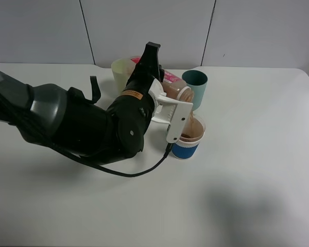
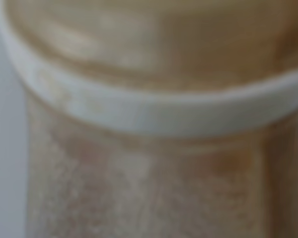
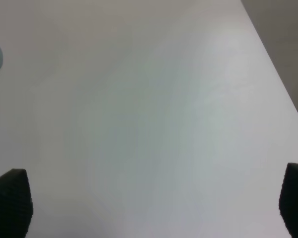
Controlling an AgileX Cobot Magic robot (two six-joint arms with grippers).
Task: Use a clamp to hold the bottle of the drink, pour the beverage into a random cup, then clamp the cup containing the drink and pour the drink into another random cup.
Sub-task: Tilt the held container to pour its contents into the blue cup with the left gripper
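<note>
The far edge of the table (image 1: 257,154) is seen running along the foot of the grey panelled wall (image 1: 144,25), and its rounded far right corner is shown near the right border of the high view. Wide bare tabletop is shown to the right of the cups and in front of them, with a soft shadow cast on it at the near right. In the right wrist view a table edge is seen slanting across one corner. There the right gripper (image 3: 151,208) is held above plain white surface, its black fingertips (image 3: 10,203) spread wide with nothing between them.

The middle is crowded. The left gripper (image 1: 171,107) is pressed together on the bottle (image 1: 177,92), which is tilted mouth-down, and a brown stream is seen falling into the blue and white cup (image 1: 187,149), already part filled. The teal cup (image 1: 195,85) is set just behind the bottle's mouth. The pale yellow cup (image 1: 121,69) is partly hidden behind the left arm (image 1: 82,123). A black cable (image 1: 144,172) is seen hanging in a loop beneath the arm. The left wrist view is filled by the bottle's blurred tan surface and a white ring (image 2: 149,109).
</note>
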